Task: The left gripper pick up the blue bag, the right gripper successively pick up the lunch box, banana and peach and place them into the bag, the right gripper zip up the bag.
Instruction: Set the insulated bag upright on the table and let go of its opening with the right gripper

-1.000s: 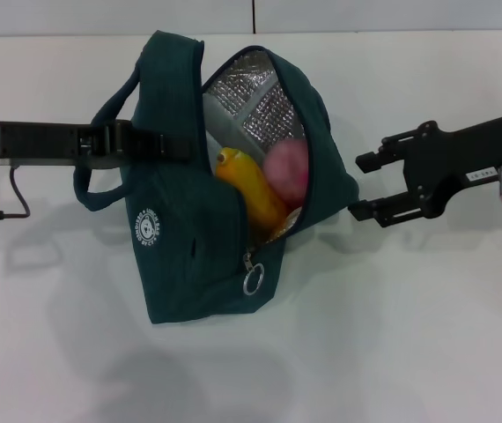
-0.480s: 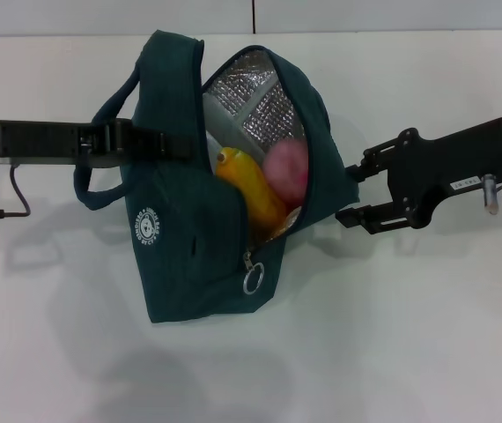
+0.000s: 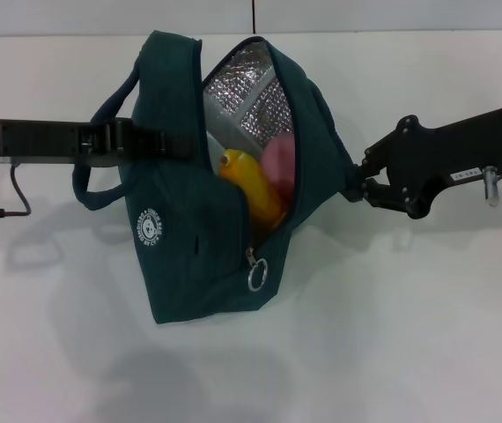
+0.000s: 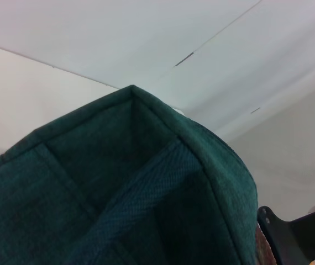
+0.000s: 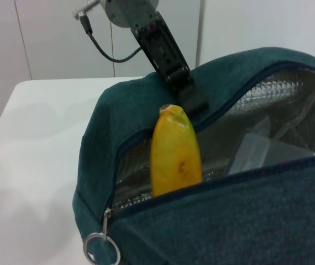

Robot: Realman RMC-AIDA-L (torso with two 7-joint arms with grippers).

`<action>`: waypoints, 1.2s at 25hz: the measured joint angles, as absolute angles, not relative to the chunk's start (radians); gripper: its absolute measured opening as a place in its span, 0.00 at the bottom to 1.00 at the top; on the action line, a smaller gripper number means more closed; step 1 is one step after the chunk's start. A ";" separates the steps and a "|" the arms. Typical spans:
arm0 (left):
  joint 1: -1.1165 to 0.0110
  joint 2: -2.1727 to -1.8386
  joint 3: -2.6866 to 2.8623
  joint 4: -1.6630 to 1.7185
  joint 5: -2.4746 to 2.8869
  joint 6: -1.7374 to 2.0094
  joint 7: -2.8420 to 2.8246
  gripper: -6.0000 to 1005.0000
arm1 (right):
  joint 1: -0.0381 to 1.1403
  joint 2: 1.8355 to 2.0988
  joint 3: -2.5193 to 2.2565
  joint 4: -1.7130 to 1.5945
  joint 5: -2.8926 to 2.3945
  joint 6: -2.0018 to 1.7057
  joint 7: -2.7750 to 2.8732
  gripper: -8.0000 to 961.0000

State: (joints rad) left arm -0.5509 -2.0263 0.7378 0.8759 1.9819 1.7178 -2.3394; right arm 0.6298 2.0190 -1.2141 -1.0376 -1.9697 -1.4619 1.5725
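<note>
The large dark teal fabric lunch bag with silver foil lining, the blue bag (image 3: 207,229), lies on the white table (image 3: 409,352) with its mouth open, and all food is already in it: the curved yellow-orange banana (image 3: 249,185) sticks out near the middle of the opening, the round pink peach (image 3: 279,163) sits just beside it, and the clear plastic lunch box (image 5: 262,152) shows only as a pale shape against the foil deeper inside. So I judge that the step in hand is gripping the bag's edge with the right hand. The silver ring zip pull (image 3: 256,276) hangs at the low end of the bag's opening. The black left hand (image 3: 158,143) is closed on the bag's side wall at the handles and keeps it steady. The black right hand (image 3: 357,187) is at the bag's opposite side, nearly closed on the fabric edge. To do this step well, the right hand should close on the fabric edge and grip it firmly while the left hand holds still; the banana tip should be under the edge before any zipping. Compared with the earlier frame, the right hand has come in to the bag's wall and pushed it inward, so the opening is narrower and the peach is half covered.
</note>
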 joint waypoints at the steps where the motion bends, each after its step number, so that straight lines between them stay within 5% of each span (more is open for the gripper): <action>1: -0.551 -2.026 0.738 0.876 1.982 1.718 -2.339 0.04 | 0.628 2.019 -1.216 -1.042 -1.969 -1.462 1.572 0.24; 12: -0.551 -2.032 0.738 0.875 1.980 1.718 -2.339 0.04 | 0.524 2.014 -1.189 -1.243 -1.956 -1.473 1.572 0.09; 30: -0.611 -2.051 0.744 0.755 1.995 1.706 -2.295 0.04 | 0.366 2.015 -1.058 -1.425 -1.761 -1.540 1.529 0.09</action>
